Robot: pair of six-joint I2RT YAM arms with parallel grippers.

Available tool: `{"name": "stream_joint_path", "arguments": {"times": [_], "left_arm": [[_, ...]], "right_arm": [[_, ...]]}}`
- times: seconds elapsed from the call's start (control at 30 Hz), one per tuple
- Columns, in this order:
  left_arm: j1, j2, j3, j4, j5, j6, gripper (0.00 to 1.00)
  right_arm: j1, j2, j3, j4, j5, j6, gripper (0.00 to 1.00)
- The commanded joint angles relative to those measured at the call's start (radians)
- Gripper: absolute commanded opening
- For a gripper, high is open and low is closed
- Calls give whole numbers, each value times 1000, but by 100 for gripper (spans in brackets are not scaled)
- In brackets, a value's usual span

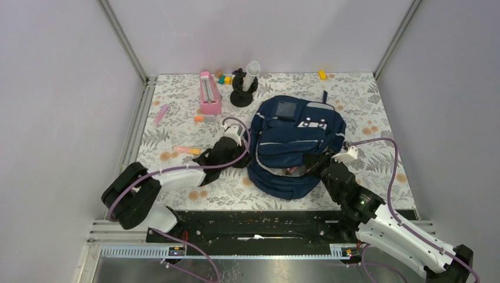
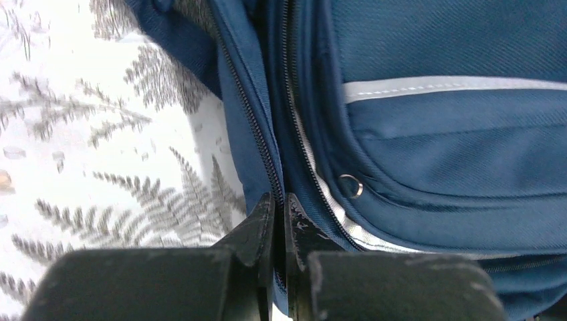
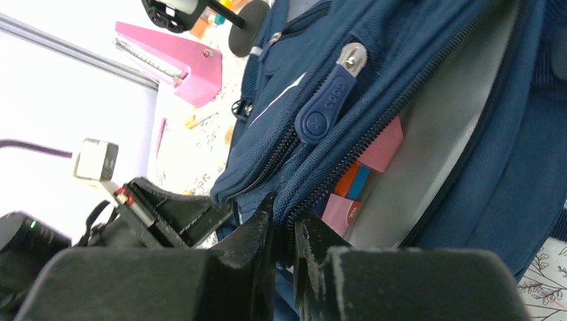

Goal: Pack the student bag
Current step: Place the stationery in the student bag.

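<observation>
Top external — arms low, left pincer [image 1: 245, 158] and right pincer [image 1: 308, 167] tight on student bag [image 1: 295, 138]

No real words or nrs legible anywhere. Closest thing: embossed marks on navy zip pull [image 3: 325, 107] of student bag [image 3: 521, 147], i.e. a row of small rings, then a circled X-like sign nr the lower end; brand not readable. Dark marks on white-grey patch [image 1: 312, 124] at bag front, too small to read in top view. Grey square patch [image 1: 287, 109] beside it: too blurred to tell.
</observation>
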Motion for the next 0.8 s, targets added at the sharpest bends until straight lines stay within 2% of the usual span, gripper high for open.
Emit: {"name": "stream_joint_path", "arguments": {"times": [0.0,0.17,0.33,0.4,0.43,0.5,0.57,0.67,0.77], "left_arm": [[-124,-138,-111,105,-146,-99,0],[-312,-255,-210,65,-362,-227,0],[-477,-294,-235,17,-401,-289,2],[-504,-309,-215,-28,-390,-261,16],[-506,-326,-204,-55,-385,-244,28],[-506,-380,-183,-128,-390,-203,59],[-502,-469,-155,-206,-420,-146,77],[-444,-567,-114,-323,-413,-55,88],[-276,-603,-79,-359,-190,29,91]], "right_arm": [[3,33,-21,62,-10,45,0],[1,-40,-52,54,31,95,0],[-1,-82,7,-63,121,42,0],[-1,-91,26,-101,147,29,0],[-1,-101,32,-113,160,22,0],[-2,-126,40,-134,186,13,0],[-4,-152,51,-149,204,5,0],[-5,-170,89,-150,212,-14,0],[-5,-146,136,-150,220,-43,0]]}}
